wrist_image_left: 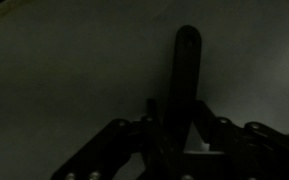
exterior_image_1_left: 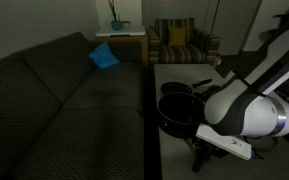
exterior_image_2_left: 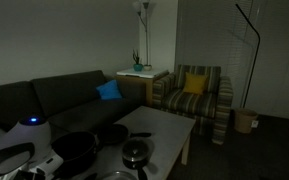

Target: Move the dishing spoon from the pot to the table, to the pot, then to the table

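The gripper point(wrist_image_left: 182, 128) fills the bottom of the wrist view. Its dark fingers point(wrist_image_left: 216, 128) stand on either side of the dishing spoon point(wrist_image_left: 185, 70), whose slim handle runs up and away from them over the pale table point(wrist_image_left: 64, 80). A thin pale gap shows between the handle and one finger. The picture is too dark to tell whether the jaws pinch the spoon or stand loose around it, or whether the spoon rests on the top or hangs just above it.

In an exterior view the pot point(exterior_image_2_left: 74, 150) stands at the end of the table by the white arm point(exterior_image_2_left: 19, 150). A shallower pan point(exterior_image_2_left: 109, 135) sits just behind it, and a small lidded pan point(exterior_image_2_left: 136, 153) stands nearer the table's other long edge. These three crowd that end of the table. Farther along, the pale top runs bare toward the armchair point(exterior_image_2_left: 199, 95) with its yellow cushion point(exterior_image_2_left: 194, 83).

The sofa point(exterior_image_1_left: 54, 90) lies along one long side of the table, with a narrow dark gap between them, and carries a blue cushion point(exterior_image_1_left: 104, 57). A wooden side table point(exterior_image_1_left: 122, 35) with a plant stands in the corner beyond.

In an exterior view the arm bends down in front of the cookware, its wrist low just beside the pot on the camera's side. The spoon's dark handle shows there. In the wrist view only table top shows around it.
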Available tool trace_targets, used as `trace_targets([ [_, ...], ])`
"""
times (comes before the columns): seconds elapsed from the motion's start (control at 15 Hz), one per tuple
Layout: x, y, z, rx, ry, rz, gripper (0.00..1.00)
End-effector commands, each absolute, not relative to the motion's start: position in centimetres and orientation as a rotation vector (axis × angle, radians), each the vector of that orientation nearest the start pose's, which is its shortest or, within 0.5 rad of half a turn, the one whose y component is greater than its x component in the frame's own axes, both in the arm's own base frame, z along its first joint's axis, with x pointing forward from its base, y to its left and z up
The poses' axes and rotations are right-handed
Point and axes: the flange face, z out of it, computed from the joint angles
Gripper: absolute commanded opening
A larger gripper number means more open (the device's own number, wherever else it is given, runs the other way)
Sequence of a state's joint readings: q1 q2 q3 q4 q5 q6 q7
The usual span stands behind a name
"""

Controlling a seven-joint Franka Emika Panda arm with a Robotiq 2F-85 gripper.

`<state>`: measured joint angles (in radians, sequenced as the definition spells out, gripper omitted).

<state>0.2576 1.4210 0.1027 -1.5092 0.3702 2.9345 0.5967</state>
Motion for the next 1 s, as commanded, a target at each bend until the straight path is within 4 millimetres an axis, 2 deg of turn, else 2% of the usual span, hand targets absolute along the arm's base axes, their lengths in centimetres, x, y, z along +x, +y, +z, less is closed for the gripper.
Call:
trace_targets([
  [0.0,54.8,17.5,-15.2,-2.811,1.012,0.141,0.76],
  [0.2,55.3,17.4,-13.6,-2.814,1.004,0.111,0.98],
  [0.93,56.2,18.1,-6.4,-2.855,0.943,0.043,1.00],
])
